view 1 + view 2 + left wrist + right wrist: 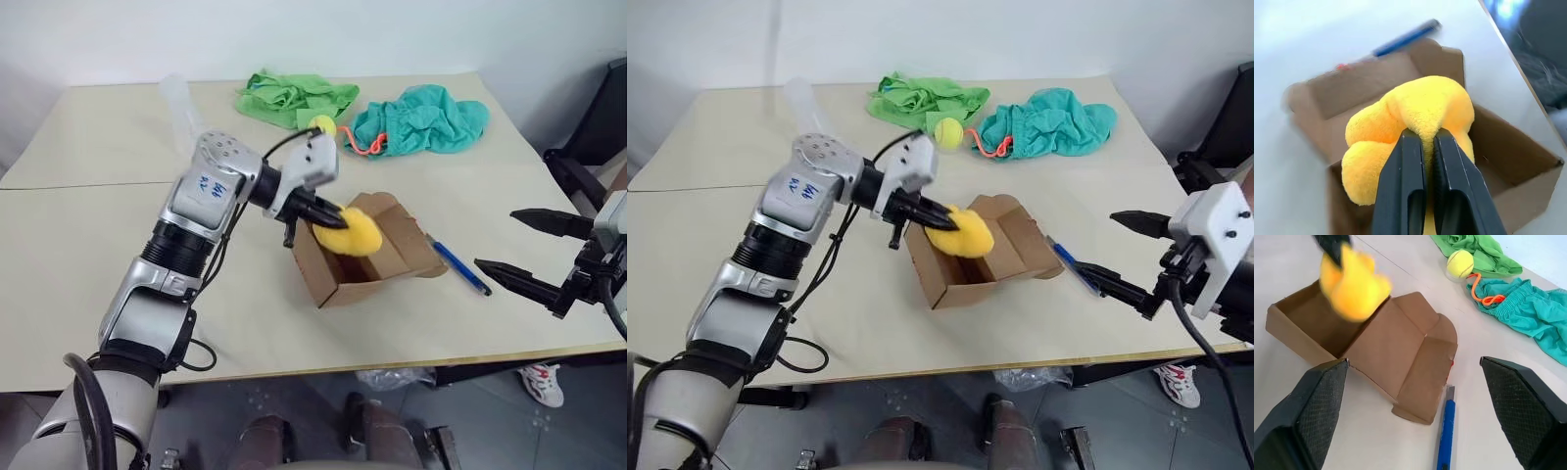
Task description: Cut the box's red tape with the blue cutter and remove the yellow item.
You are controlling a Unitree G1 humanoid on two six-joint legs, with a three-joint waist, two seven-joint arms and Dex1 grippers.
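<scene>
The brown box (377,266) lies open mid-table with its flaps spread. My left gripper (335,211) is shut on the yellow item (351,233), a soft plush lump pinched between the black fingers (1405,176) and held just above the box's open top. A speck of red tape (1342,66) shows at the edge of a flap. The blue cutter (458,266) rests flat on the table just right of the box. My right gripper (495,238) hovers open to the right of the cutter, with nothing between its fingers (1317,406).
At the back of the table lie a green cloth (294,96), a teal cloth (423,119) with an orange cord (364,145), and a tennis ball (322,124). A clear plastic object (180,101) stands at the back left. A dark chair (598,127) sits beyond the right edge.
</scene>
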